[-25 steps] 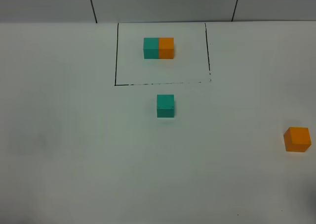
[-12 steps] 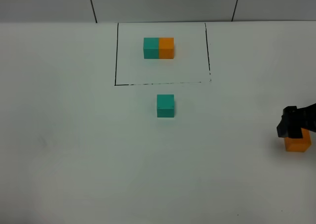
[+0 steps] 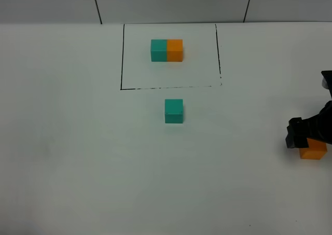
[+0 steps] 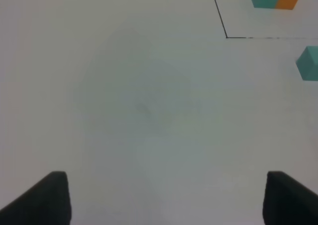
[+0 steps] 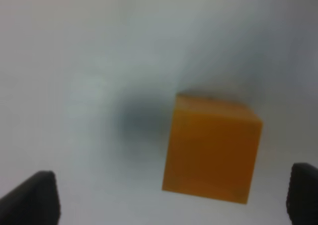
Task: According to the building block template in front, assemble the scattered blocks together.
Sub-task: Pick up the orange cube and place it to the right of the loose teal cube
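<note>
**Right arm arrives over the orange cube**

The left end effector (image 4: pixel 164 200) hangs released over bare bench (image 3: pixel 78 141). The building block template (image 3: pixel 166 50) sits mid far edge, with the teal cube (image 3: pixel 174 111) just before it. At the right edge, the right end effector (image 3: pixel 310 136), absent a second ago, now straddles the orange cube (image 3: pixel 313 152) unclenched. Pickup seems imminent.

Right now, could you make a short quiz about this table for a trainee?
1. True or false: the right tool hangs over the loose orange cube.
2. Which loose cube lies nearest the black frame? A: loose teal cube. B: loose orange cube.
3. Fill in: in the template, seen from the high camera, teal is on the ___.
Key: 1 true; 2 A; 3 left.
</note>
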You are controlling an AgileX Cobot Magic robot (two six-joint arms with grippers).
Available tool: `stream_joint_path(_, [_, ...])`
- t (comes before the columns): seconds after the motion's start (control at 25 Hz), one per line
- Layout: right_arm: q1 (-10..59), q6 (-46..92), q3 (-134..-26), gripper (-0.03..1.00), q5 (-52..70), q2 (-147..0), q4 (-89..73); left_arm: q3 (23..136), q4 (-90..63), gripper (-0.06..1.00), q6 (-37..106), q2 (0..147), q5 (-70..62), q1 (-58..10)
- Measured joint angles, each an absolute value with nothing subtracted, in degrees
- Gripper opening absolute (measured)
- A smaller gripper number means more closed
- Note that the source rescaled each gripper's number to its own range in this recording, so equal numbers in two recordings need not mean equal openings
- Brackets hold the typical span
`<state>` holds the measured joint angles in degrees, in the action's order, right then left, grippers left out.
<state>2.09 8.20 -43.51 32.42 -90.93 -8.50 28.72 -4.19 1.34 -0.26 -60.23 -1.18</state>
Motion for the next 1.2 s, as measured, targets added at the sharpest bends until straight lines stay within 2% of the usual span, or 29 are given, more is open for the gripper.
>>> stream_joint_path(0.36, [2.1, 8.3, -43.6, 0.82, 31.0, -96.0, -7.4, 28.7, -4.2, 0.66, 1.3, -0.3, -60.2, -1.2])
stream_joint_path(0.6, [2.1, 8.3, -43.6, 0.71, 29.7, -98.5, -7.0, 28.7, -4.2, 0.66, 1.3, -0.3, -60.2, -1.2])
stream_joint_path(0.68, [2.1, 8.0, -43.6, 0.64, 29.2, -98.6, -7.0, 28.7, -4.2, 0.66, 1.3, -0.3, -60.2, -1.2])
stream_joint_path(0.8, [2.1, 7.5, -43.6, 0.46, 29.0, -98.6, -7.0, 28.7, -4.2, 0.66, 1.3, -0.3, -60.2, -1.2])
stream_joint_path(0.96, [2.1, 6.8, -43.6, 0.03, 29.1, -98.6, -7.0, 28.7, -4.2, 0.66, 1.3, -0.3, -60.2, -1.2])
stream_joint_path(1.2, [2.1, 9.0, -46.3, 0.00, 33.5, -98.6, -6.0, 28.7, -4.2, 0.66, 1.3, -0.3, -60.2, -1.2])
